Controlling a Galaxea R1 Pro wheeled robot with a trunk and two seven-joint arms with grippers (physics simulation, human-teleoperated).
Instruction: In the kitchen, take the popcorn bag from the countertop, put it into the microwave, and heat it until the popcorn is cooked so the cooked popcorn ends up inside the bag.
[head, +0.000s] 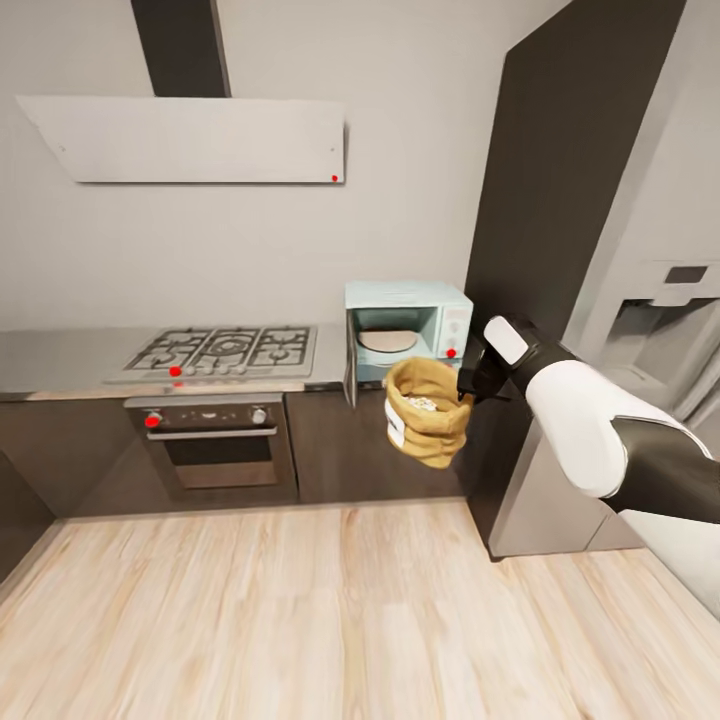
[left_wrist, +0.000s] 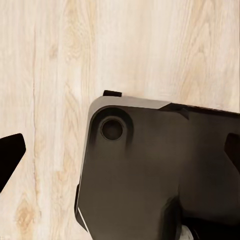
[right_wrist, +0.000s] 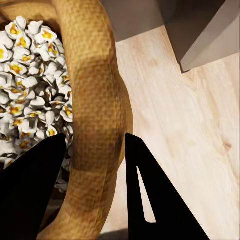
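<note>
Popcorn bag (head: 428, 411) held in mid-air, upright, in front of the open microwave (head: 408, 331) and above the wood floor (head: 300, 620) — brimful of popped white-and-yellow popcorn (right_wrist: 27, 85). Rolled rim pinched between the right end effector's (right_wrist: 92, 187) black fingers (right_wrist: 150, 195), one inside among the kernels, one outside: clamped on the bag. Right arm (head: 590, 425) reaching in from the right, white forearm, dark wrist, bent toward the microwave. Microwave on the grey table (head: 60, 360), door swung open, pale turntable plate inside. Gas hob (head: 225, 350) to its left, oven (head: 215, 440) below, hood (head: 190, 140) above. Left end effector: dark fingertips over floor and robot base (left_wrist: 160, 170), apart.
</note>
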